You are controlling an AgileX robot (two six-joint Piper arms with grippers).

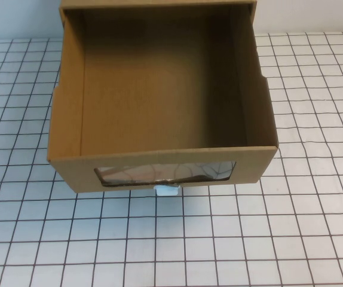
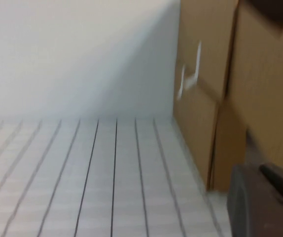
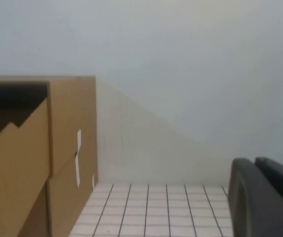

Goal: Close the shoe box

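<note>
The shoe box (image 1: 159,160) is a brown cardboard drawer, pulled far out of its outer sleeve (image 1: 159,5) toward the table's near side. It is empty inside. Its front has a clear plastic window (image 1: 165,172) with a small white pull tab (image 1: 165,191) below it. Neither gripper shows in the high view. In the left wrist view the left gripper (image 2: 265,202) is a dark shape close beside the box's side (image 2: 260,89). In the right wrist view the right gripper (image 3: 265,197) is a dark shape apart from the box's other side (image 3: 33,158).
The box stands on a white table with a black grid (image 1: 219,239), against a plain white back wall (image 3: 181,59). Grid surface lies in front of the box and on both sides of it.
</note>
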